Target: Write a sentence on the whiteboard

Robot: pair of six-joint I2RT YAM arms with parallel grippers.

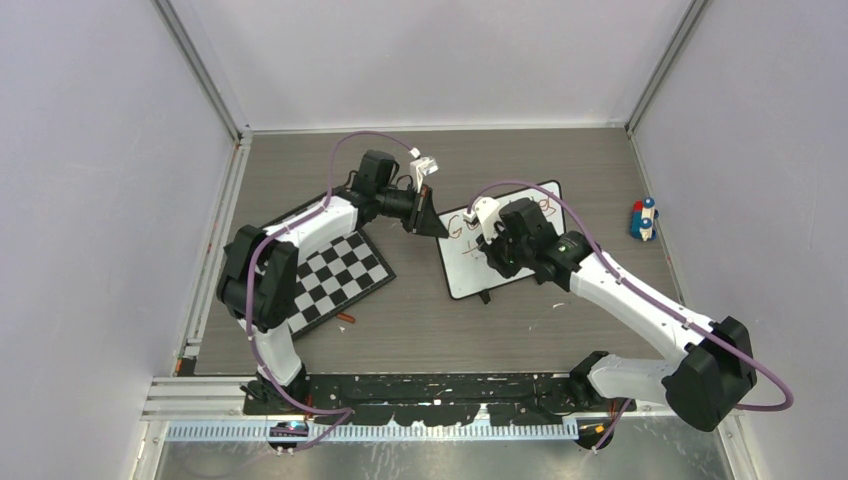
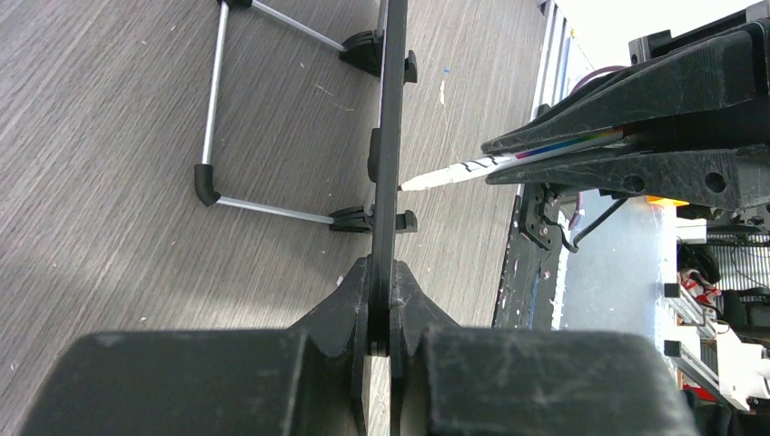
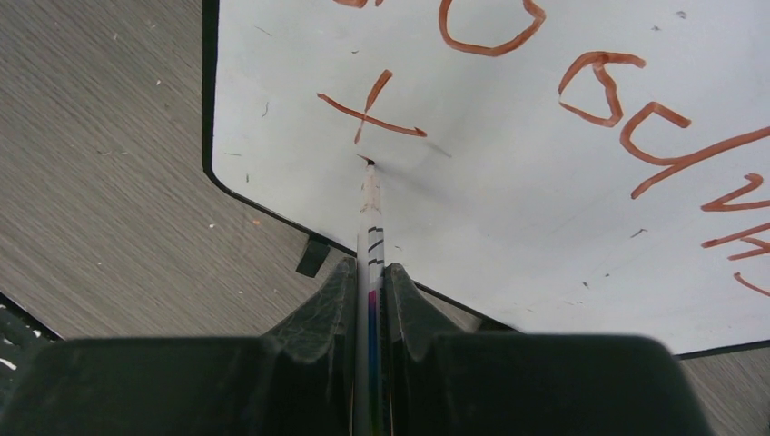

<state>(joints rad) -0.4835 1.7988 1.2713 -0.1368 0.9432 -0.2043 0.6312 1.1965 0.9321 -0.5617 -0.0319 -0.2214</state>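
The whiteboard (image 1: 468, 272) stands tilted at mid table on its wire stand (image 2: 213, 109). My left gripper (image 1: 432, 226) is shut on the board's left edge (image 2: 390, 136), which the left wrist view (image 2: 387, 300) shows edge-on. My right gripper (image 1: 497, 247) is shut on a white marker (image 3: 370, 227) with its tip touching the board face (image 3: 490, 209). The tip sits just below a red-brown "t" (image 3: 368, 113) that starts the second line. The first line of the sentence (image 3: 599, 86) runs across the top and right. My right arm hides part of the writing in the top view.
A black-and-white checkerboard (image 1: 335, 275) lies left of the whiteboard under my left arm. A small blue, red and white object (image 1: 643, 220) stands at the right edge. A small red-brown piece (image 1: 345, 319) lies near the checkerboard's front corner. Cage walls enclose the table.
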